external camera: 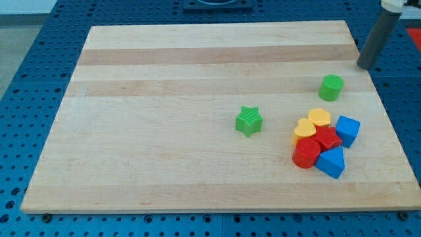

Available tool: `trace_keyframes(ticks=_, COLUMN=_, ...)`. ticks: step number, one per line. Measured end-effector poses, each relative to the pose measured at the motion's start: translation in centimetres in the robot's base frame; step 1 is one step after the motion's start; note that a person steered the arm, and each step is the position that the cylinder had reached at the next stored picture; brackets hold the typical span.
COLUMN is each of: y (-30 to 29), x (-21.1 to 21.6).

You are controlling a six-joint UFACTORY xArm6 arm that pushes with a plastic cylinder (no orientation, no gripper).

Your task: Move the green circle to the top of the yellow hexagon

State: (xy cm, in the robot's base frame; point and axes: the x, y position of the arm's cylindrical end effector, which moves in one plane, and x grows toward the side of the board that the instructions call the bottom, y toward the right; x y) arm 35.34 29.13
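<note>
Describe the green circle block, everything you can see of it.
The green circle is a short, upright cylinder of bright green, plastic-looking material, standing flat on the wooden board toward the view's right. Nothing touches it. The yellow hexagon lies just below it, apart. My tip sits up and right of it, at the board's right edge.

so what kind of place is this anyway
Probably a robotics lab bench: a wooden board lies on a blue perforated table, with small coloured blocks such as a green circle, and my tip at its edge.
</note>
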Motion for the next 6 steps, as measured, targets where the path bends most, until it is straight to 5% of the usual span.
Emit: trace_keyframes(ticks=6, y=-7.2, x=2.9)
